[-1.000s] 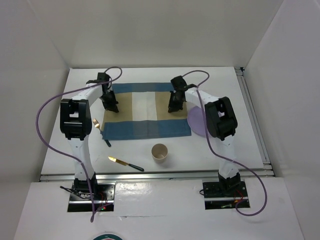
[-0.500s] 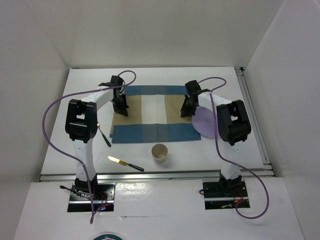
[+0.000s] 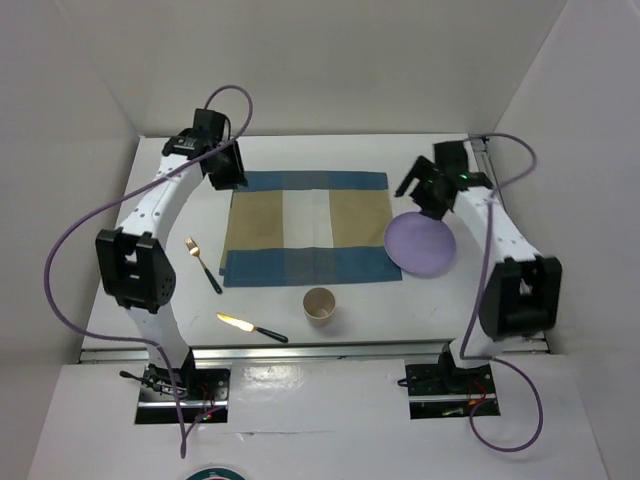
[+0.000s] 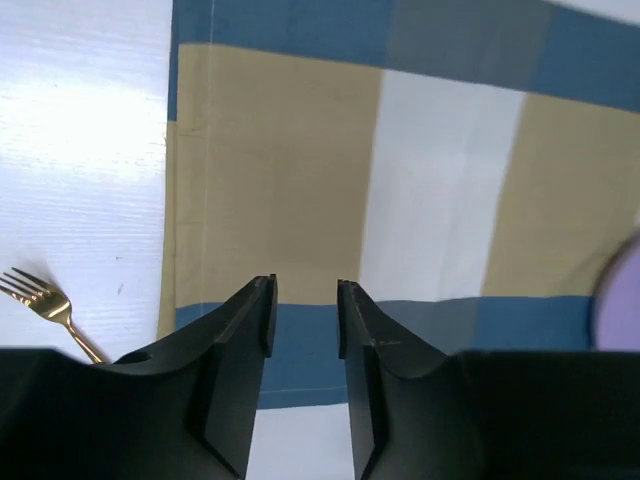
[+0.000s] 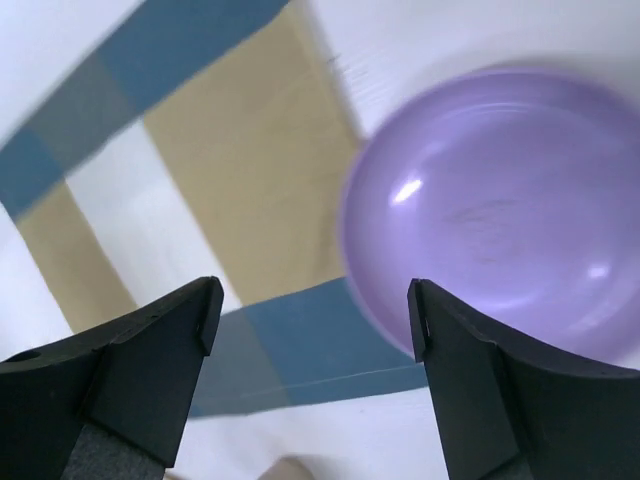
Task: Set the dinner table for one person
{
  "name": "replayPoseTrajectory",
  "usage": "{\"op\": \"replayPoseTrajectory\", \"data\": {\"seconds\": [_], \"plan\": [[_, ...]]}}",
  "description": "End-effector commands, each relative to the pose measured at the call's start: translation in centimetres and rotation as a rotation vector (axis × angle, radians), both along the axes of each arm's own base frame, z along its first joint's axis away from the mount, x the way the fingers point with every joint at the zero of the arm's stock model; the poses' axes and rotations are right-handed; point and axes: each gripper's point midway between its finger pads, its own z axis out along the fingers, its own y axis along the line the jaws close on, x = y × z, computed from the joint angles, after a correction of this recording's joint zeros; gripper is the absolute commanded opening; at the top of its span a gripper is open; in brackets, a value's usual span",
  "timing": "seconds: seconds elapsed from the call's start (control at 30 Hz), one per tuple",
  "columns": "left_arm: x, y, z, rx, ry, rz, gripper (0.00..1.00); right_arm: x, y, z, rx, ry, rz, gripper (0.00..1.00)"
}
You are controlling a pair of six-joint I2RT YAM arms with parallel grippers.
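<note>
Table (image 3: pixel 300 150) lies beneath your 2 empty claws: left gripper (image 4: pixel 305 290), narrowly parted, above far-left corner of mat (image 3: pixel 308 225); right gripper (image 5: pixel 315 300), spread wide, right of mat.

you get bright, even light from above in the top view; the white worktop (image 3: pixel 420 310) and walls bounce it, so shadows under the arms are soft and faint. the knife (image 3: pixel 252 327) blade glints orange. in the left wrist view the worktop washes out at the left, and the jaws read as flat black shapes. the right wrist view is smeared: plate (image 5: pixel 500 220) and placemat (image 5: pixel 250 150) edges blur, with small glare spots on the plate.
</note>
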Motion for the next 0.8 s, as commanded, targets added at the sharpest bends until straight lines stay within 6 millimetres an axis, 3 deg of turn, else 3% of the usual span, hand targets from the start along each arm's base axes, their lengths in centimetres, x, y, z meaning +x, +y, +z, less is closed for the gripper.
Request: {"op": "replayPoseTrajectory", "data": {"seconds": [0.0,0.07,0.1,0.17,0.23,0.37,0.57,0.7,0.77], "plan": [[-2.4,-1.0,4.0,-0.033,-0.068,-0.056,0.48,-7.3,-5.7,-3.1,-0.01,0.173,-0.216,0.87],[-4.4,-2.2,4.3,-0.062,-0.076,-0.102,0.56,-9.9,-7.2,-4.2,0.015,0.22,-0.32,0.87],[-5.3,-2.7,3.5,-0.068,-0.061,-0.117,0.57,-12.1,-8.5,-5.1,0.02,0.242,-0.385,0.88],[-6.8,-4.3,4.1,-0.092,-0.077,-0.17,0.57,-14.1,-9.6,-5.3,0.057,0.24,-0.464,0.9],[-7.9,-5.1,3.4,-0.098,-0.056,-0.197,0.57,-15.5,-9.5,-6.9,0.101,0.262,-0.487,0.9],[-9.9,-6.6,3.0,-0.097,-0.035,-0.25,0.57,-15.0,-9.3,-8.8,0.16,0.267,-0.474,0.9],[-10.9,-6.9,2.3,-0.081,-0.023,-0.271,0.57,-12.5,-9.1,-10.3,0.202,0.21,-0.454,0.86],[-11.3,-7.6,1.8,-0.084,-0.011,-0.282,0.56,-11.4,-9.3,-11.1,0.207,0.21,-0.461,0.77],[-11.5,-8.0,1.5,-0.082,-0.002,-0.294,0.56,-11.1,-9.4,-11.9,0.207,0.233,-0.463,0.65]]}}
